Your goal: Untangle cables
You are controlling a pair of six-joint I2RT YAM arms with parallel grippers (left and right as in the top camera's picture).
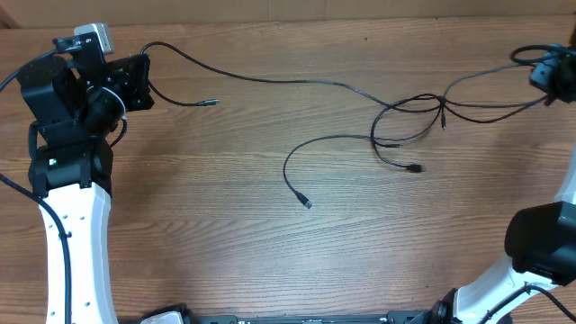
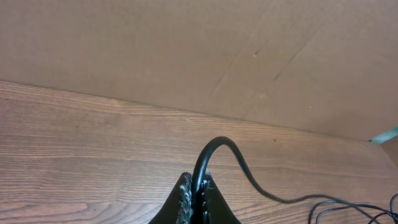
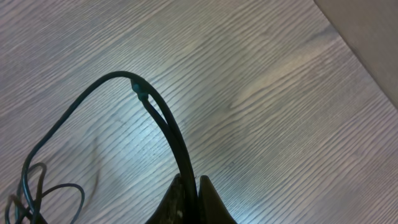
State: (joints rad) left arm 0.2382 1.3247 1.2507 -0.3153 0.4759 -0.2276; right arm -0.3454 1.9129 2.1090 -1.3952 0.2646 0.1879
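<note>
The cables [image 1: 315, 83] lie across the upper half of the overhead frame. One long strand runs from upper left to a loose tangle [image 1: 405, 117] right of centre, and three strands go on from there to the far right edge. Free ends hang off it: a plug [image 1: 211, 103] left of centre, a plug [image 1: 307, 203] at mid-frame on a curved tail, and a plug [image 1: 414, 167] just below the tangle. Most of it hangs above the tabletop [image 1: 225, 261].

As we read it, the step in hand is to pull the tangle open from both ends. To do it well we'd draw the ends apart slowly & low, watching the crossing loops so they slide out rather than cinch into a knot. If they tighten, we'd give slack back and re-grip nearer the tangle. Free plugs could snag on a loop, so we'd use steady tension, no jerks.

The left fingers [image 2: 183, 199] are closed tight on a strand, which arches up out of them and trails to the lower right of the left wrist frame. The right fingers [image 3: 208, 202] are closed too. They pinch what looks like a doubled strand that loops to the upper left, w/ a small connector [image 3: 142, 96] on the loop. Each pair holds one end of the cables. The tangle sits between them, well apart from the left pair and nearer the right.
</note>
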